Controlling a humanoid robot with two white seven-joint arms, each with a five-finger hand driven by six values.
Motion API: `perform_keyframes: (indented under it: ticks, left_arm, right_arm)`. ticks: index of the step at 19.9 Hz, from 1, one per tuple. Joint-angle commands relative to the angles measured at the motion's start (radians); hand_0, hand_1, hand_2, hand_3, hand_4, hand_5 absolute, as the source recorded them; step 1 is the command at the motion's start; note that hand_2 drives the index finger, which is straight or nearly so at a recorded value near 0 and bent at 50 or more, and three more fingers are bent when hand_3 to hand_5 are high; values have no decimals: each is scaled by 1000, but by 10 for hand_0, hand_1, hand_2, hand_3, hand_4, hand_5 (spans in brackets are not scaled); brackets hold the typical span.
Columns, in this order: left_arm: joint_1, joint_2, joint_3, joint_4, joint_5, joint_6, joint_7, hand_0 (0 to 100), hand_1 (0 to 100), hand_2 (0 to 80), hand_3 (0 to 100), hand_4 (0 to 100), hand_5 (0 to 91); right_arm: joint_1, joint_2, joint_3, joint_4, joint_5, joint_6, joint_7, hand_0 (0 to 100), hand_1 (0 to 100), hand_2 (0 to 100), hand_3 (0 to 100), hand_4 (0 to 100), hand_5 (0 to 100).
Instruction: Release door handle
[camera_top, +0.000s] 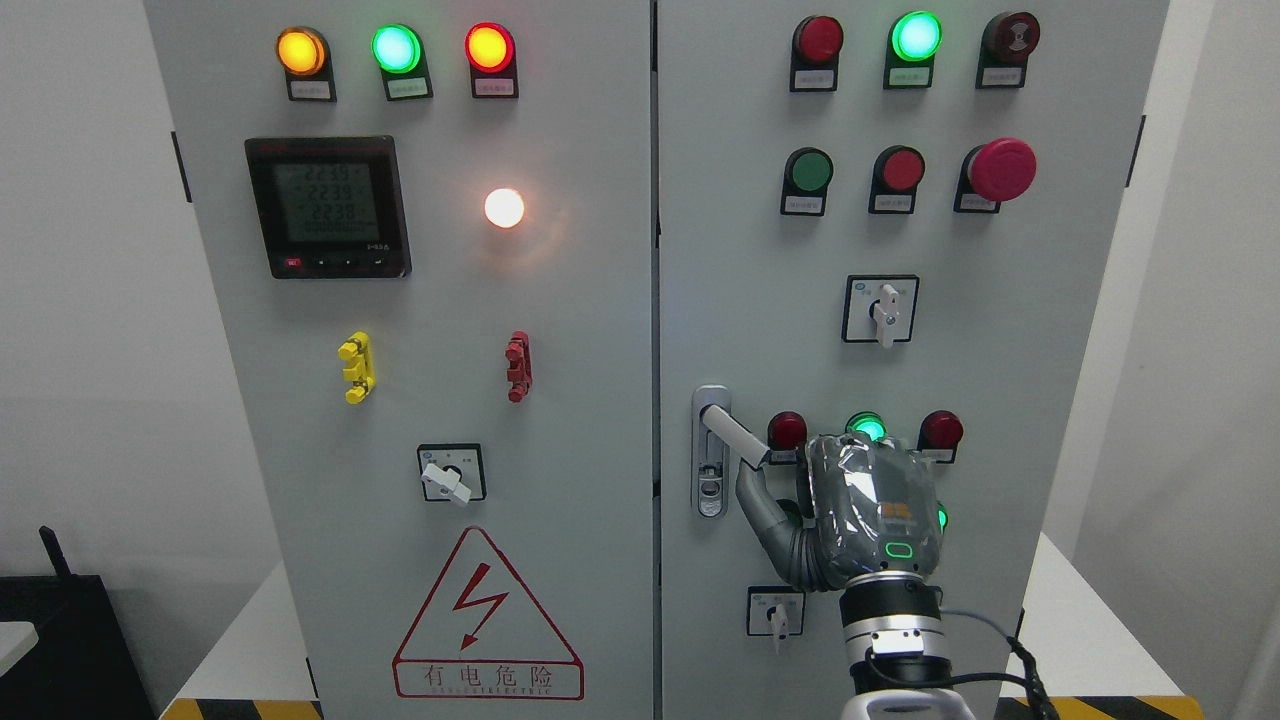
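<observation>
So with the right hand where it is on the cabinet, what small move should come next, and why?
Probably push the door handle's lever further up and to the right. One finger reaches up to the tip of the swung-out lever, and whether it touches cannot be told; the door looks closed, so swinging the lever further would continue the release.

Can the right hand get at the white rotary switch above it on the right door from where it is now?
Probably yes. The right hand is low on the right door, a finger at the tip of the door handle. The white rotary switch sits above it, and a row of pilot lights is between them.
</observation>
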Motion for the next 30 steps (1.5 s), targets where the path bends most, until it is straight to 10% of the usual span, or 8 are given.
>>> perform_keyframes:
  ticks: [1,30]
  left_arm:
    - [0,0,11,17,0,1,0,120,389,0,0,0,0]
    - [0,0,11,17,0,-1,0,120,389,0,0,0,0]
  right_arm:
    - [-4,0,-5,-1,0,-2,0,487,102,988,1000,981,927]
    - [-6,-5,-16,-16,-5,-7,-2,492,100,988,1000,981,927]
